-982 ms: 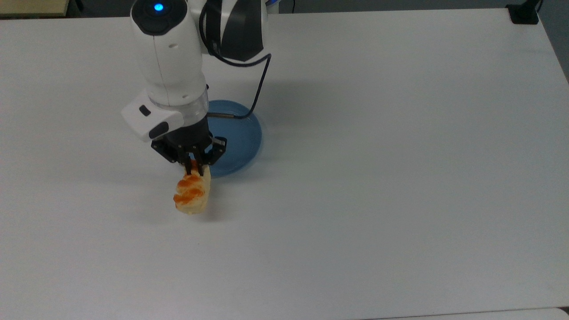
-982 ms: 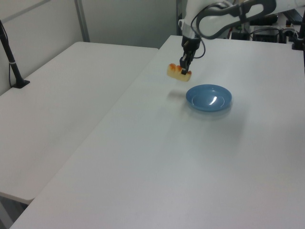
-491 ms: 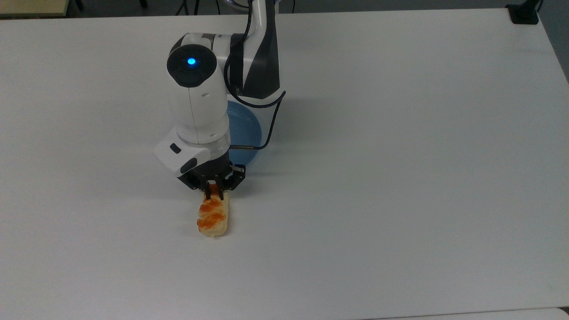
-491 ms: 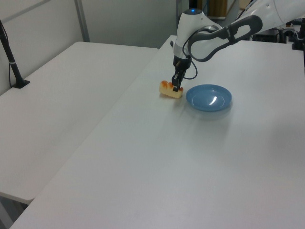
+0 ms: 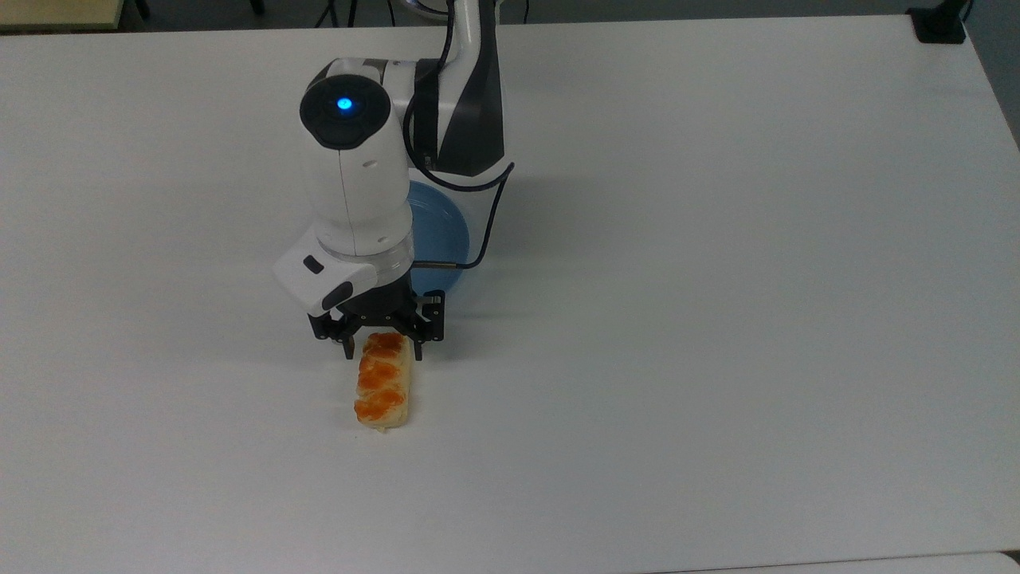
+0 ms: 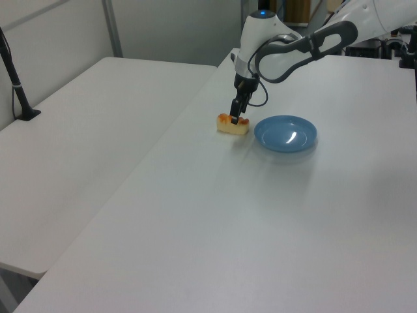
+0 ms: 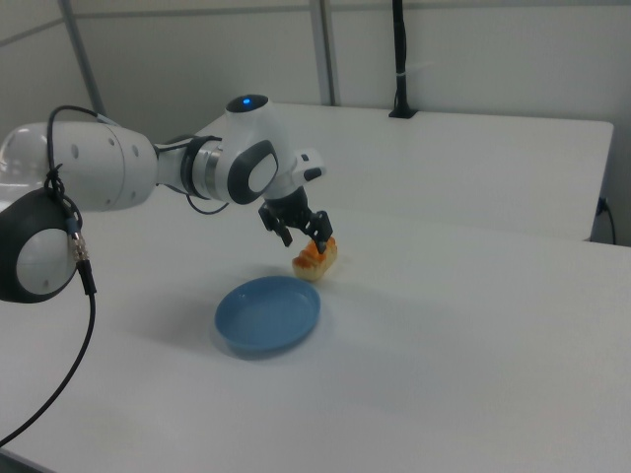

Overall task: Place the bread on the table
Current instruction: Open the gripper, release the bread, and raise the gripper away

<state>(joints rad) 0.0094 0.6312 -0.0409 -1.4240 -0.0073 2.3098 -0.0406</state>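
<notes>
We see the bread (image 5: 384, 390) lying flat on the table (image 5: 717, 319), glazed side up, long axis running 12-to-6 in the top view, its 12 o'clock end tucked between the fingers. It sits off the blue plate (image 5: 442, 231), which is at about 1 o'clock from it in the top view and close by but apart; in the right view the bread (image 7: 315, 258) is just past the plate's (image 7: 268, 315) far rim, not touching it. The gripper (image 5: 381, 344) is directly at the bread's 12 o'clock end, fingers spread to either side of that end with a gap showing on each side, so we read it as apart and no longer clamping. The left view has the gripper (image 6: 237, 115) low over the bread (image 6: 232, 124), bun resting on the surface. We judge the placement done; the coming move is a retreat, and since the fingers straddle the bun's end across its short axis, a straight lift upward should clear it without dragging. Sideways motion toward 3 or 9 o'clock would push it.
</notes>
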